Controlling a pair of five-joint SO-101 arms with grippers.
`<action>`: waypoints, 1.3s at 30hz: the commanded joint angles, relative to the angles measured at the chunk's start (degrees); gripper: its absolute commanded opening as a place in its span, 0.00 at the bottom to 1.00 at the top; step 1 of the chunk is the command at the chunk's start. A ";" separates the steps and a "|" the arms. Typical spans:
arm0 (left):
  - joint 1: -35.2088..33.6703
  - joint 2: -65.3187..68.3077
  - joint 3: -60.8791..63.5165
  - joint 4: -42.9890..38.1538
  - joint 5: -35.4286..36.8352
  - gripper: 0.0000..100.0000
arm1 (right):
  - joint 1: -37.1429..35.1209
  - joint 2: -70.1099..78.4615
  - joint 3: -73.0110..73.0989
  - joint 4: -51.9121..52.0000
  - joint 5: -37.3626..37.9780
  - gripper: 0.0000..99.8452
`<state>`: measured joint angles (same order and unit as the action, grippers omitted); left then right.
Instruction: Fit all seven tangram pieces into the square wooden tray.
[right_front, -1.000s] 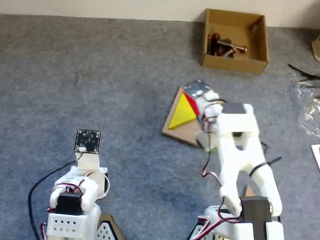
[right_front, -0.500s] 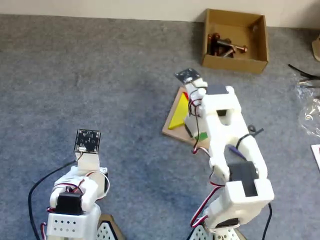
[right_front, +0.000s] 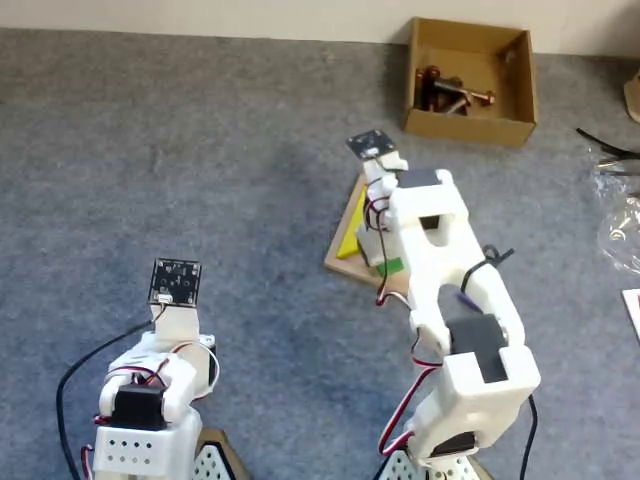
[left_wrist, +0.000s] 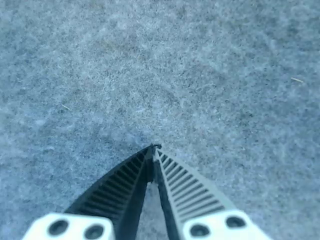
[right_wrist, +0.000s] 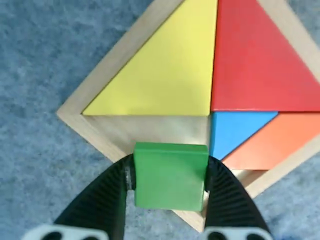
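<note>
My right gripper (right_wrist: 170, 172) is shut on a green square piece (right_wrist: 171, 175), held just above the near corner of the square wooden tray (right_wrist: 75, 111). In the tray lie a large yellow triangle (right_wrist: 165, 75), a large red triangle (right_wrist: 255, 65), a small blue triangle (right_wrist: 232, 130) and an orange piece (right_wrist: 265, 145). A bare wooden strip (right_wrist: 145, 129) shows between the yellow triangle and the green square. From above, the right arm (right_front: 425, 235) covers most of the tray (right_front: 340, 262), with the green piece (right_front: 390, 267) under it. My left gripper (left_wrist: 152, 150) is shut over bare carpet.
A cardboard box (right_front: 468, 80) with metal and wooden parts sits at the back right. Cables and a plastic bag (right_front: 620, 220) lie at the right edge. Grey carpet (right_front: 180, 150) covers the table; the left arm (right_front: 165, 340) sits at the front left.
The right arm has swung left and forward over the tray, carrying the green square with it. The left arm has kept still.
</note>
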<state>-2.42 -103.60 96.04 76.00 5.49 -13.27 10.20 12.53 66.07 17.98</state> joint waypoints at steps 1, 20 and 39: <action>0.92 -0.40 1.10 -0.09 0.44 0.01 | -1.01 -0.92 -3.12 -0.66 -0.62 0.09; 0.92 -0.40 1.10 -0.09 0.44 0.01 | -2.33 -0.75 -2.68 -4.62 -3.69 0.09; 0.92 -0.40 1.10 -0.09 0.44 0.01 | -1.80 5.32 -3.21 -4.62 -3.43 0.09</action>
<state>-2.42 -103.60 96.04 76.00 5.49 -14.95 15.82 11.82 62.20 14.73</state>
